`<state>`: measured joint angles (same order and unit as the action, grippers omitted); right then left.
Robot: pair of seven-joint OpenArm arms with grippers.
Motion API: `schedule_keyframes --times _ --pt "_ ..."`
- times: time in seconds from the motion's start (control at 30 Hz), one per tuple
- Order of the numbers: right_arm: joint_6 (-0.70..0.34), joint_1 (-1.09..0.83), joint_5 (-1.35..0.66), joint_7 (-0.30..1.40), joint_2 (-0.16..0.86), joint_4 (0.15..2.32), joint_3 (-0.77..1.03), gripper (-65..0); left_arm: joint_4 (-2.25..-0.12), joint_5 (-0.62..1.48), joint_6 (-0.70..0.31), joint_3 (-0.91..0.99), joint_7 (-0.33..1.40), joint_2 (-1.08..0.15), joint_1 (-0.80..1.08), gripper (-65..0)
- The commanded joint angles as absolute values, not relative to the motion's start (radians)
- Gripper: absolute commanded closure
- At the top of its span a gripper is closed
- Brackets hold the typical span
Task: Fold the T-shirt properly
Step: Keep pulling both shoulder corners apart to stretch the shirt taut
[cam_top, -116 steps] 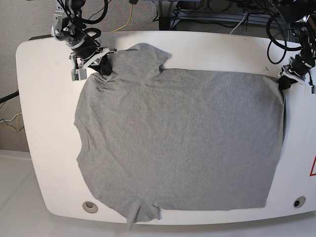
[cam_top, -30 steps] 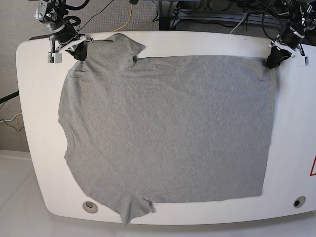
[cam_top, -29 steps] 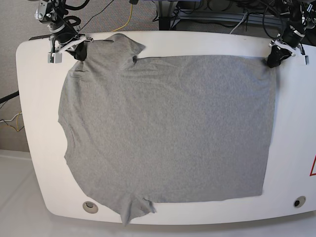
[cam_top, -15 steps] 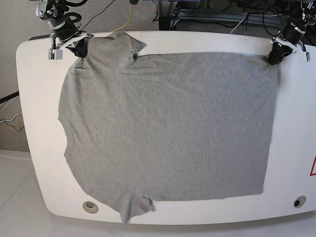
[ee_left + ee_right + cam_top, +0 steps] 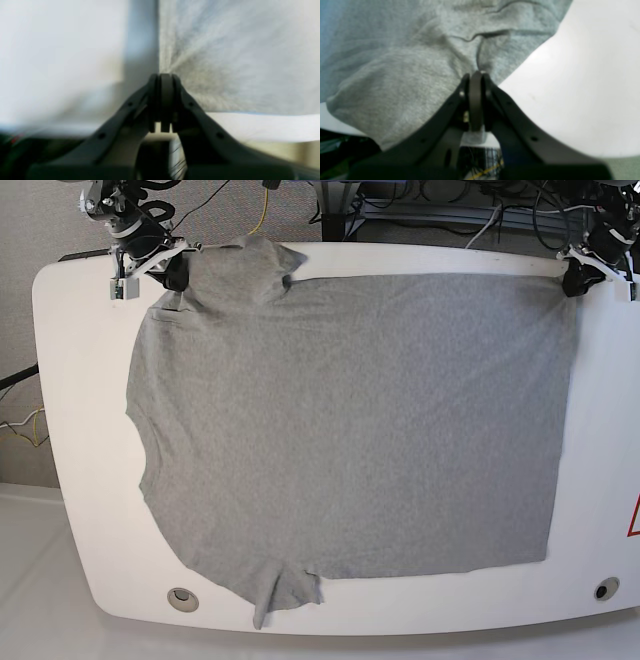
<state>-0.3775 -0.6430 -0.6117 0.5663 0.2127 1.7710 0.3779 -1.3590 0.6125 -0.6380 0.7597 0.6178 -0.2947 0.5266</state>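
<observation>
We see the T-shirt [image 5: 350, 420] spread flat across most of the white table [image 5: 80, 430], its grey knit mostly smooth in the base view, with one sleeve reaching the table's far edge and the other sleeve [image 5: 285, 592] bunched near the near edge. The table has rounded corners, and a round grommet hole [image 5: 181, 596] sits near the near edge on that view's left, with a second one [image 5: 605, 589] on its right. A red warning mark [image 5: 633, 518] shows at the table's right edge. Behind the table we see grey carpet, a yellow cable [image 5: 262, 205], black cables and a metal frame.

Our right gripper [image 5: 175, 272] is at the far corner on the base view's left, its jaws closed tight on the T-shirt at the shoulder by the far sleeve; the right wrist view shows the fabric creased and gathered where the jaws pinch it. Our left gripper [image 5: 575, 277] is at the far corner on the base view's right, its jaws also closed tight on the T-shirt's corner at the hem; the left wrist view is blurred, but fabric fans out in taut lines from the jaw tips over the table top.
</observation>
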Motion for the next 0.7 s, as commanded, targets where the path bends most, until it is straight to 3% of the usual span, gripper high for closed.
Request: schedule_keyframes --times 0.0,0.67 --pt "-0.38 -0.662 -0.611 0.561 0.225 1.839 0.386 0.0 -1.405 0.478 -0.581 0.774 0.762 -0.292 0.556 -2.6" --pt "-0.378 -0.596 -0.619 0.565 0.225 1.933 0.383 0.0 -1.583 0.481 -0.581 0.816 0.983 -0.291 0.417 -2.6"
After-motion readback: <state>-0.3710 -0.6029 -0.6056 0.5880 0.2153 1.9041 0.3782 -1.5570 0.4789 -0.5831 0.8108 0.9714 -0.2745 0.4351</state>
